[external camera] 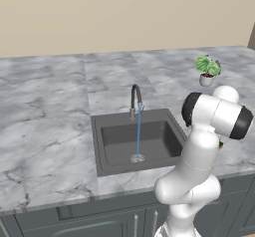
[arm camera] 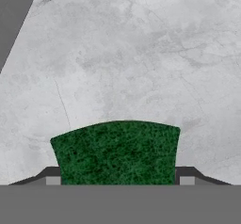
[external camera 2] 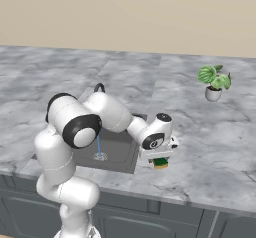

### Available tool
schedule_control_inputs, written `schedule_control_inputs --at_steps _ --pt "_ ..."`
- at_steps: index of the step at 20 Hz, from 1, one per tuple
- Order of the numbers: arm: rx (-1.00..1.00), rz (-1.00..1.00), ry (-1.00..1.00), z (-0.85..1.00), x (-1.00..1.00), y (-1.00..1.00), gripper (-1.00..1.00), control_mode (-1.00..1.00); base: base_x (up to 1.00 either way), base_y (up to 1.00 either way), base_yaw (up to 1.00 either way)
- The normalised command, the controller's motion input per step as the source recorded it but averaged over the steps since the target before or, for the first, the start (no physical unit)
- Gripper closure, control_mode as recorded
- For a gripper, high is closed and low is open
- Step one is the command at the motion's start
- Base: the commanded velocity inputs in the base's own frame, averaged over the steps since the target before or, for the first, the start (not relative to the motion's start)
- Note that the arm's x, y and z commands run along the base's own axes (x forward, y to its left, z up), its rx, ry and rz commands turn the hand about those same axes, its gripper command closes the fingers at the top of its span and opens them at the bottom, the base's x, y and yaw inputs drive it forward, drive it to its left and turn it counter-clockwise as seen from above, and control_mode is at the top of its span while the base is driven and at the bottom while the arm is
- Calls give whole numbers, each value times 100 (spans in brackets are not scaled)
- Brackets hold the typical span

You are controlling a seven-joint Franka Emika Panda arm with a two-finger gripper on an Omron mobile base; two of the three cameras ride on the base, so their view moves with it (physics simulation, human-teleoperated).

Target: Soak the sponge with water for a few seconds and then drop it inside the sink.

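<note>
My own wrist hides most of my pincer [external camera 2: 160, 160]; its fingertips [arm camera: 53, 180] flank the sponge [arm camera: 116, 153], touching both sides, on the marble worktop [external camera 2: 210, 137] just right of the sink [external camera: 107, 141]. Water [external camera: 138, 131] runs from the faucet [external camera: 135, 99]. A potted plant [external camera 2: 214, 82] stands well apart.

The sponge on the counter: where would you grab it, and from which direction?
By its two long sides, coming straight down from above. The sponge lies flat on the counter, green face up, and the tool already straddles it, one finger at each long side.
</note>
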Motion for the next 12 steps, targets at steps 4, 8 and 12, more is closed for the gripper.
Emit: schedule_control_inputs --at_steps 4,8,12 --pt "0 0 0 0 0 0 100 -100 0 0 0" --pt "0 0 0 -3 0 0 100 -100 0 0 0" --pt "0 0 0 3 0 15 100 -100 0 0 0"
